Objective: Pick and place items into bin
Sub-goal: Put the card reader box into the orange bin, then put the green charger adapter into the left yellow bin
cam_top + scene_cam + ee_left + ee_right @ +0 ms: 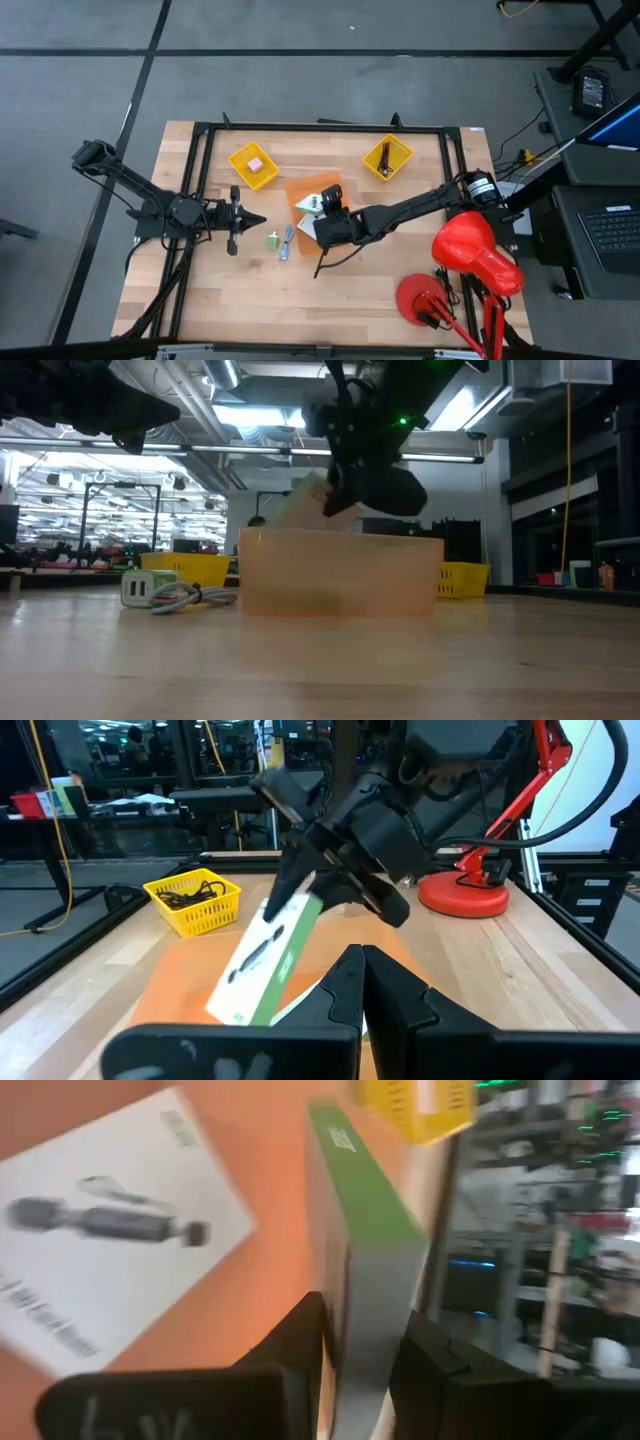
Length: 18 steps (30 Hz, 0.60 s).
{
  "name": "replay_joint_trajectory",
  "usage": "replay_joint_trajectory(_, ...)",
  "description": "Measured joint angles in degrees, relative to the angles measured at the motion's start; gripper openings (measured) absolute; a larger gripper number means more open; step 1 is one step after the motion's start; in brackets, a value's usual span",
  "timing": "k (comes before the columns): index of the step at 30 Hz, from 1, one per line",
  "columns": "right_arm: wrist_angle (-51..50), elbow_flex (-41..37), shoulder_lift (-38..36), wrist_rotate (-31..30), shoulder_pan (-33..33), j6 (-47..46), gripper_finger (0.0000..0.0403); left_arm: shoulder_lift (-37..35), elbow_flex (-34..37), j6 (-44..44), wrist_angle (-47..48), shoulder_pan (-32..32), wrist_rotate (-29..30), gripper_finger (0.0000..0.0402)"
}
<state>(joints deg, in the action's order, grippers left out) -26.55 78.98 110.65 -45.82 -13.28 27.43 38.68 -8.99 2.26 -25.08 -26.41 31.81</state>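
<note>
My right gripper [326, 207] hangs over the orange bin [305, 187], shut on a flat white box-like card with a green edge [270, 955]. A second white card printed with a dark tool [100, 1270] lies flat on the bin's floor. The green cube [272, 240] and the blue-grey cable [288, 243] rest on the table near the bin's left side. A pink block [256, 164] sits in the left yellow basket, and dark cords [385, 157] in the right one. My left gripper [250, 218] is shut and hovers left of the bin. My right gripper pinches the white and green card between its two fingers [300, 1340], which press on the two broad faces at its upper end [368, 1315]. The fingers come from above, slanting down. The card is lifted clear and hangs tilted, its lower end [240, 1010] down toward the bin.
Two yellow baskets [253, 165] [388, 157] stand toward the far edge. A red lamp [470, 250] stands on its round base [420, 298] at the near right corner. A black frame [320, 127] borders the table. Bare wood [300, 300] lies toward the near edge.
</note>
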Motion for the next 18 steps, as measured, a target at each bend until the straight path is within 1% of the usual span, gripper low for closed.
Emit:
replay_joint_trajectory(3,-2.45,0.00,0.00,2.95,0.16,-2.47,0.0079,0.00,0.00,0.00,0.00,-0.02,0.00,0.0002)
replay_joint_trajectory(7,-3.07,0.54,0.00,4.16,0.33,-4.58,0.0084,-0.02,0.00,0.10,0.00,-0.02,0.02,0.0002)
replay_joint_trajectory(14,-4.11,1.90,-0.07,9.37,1.26,-9.29,0.0130,-0.02,0.00,0.17,0.00,-0.02,0.02,0.0002)
replay_joint_trajectory(18,-5.31,1.97,-0.07,15.20,1.60,-12.17,0.0147,-0.01,0.00,0.13,0.00,-0.01,0.04,0.0002)
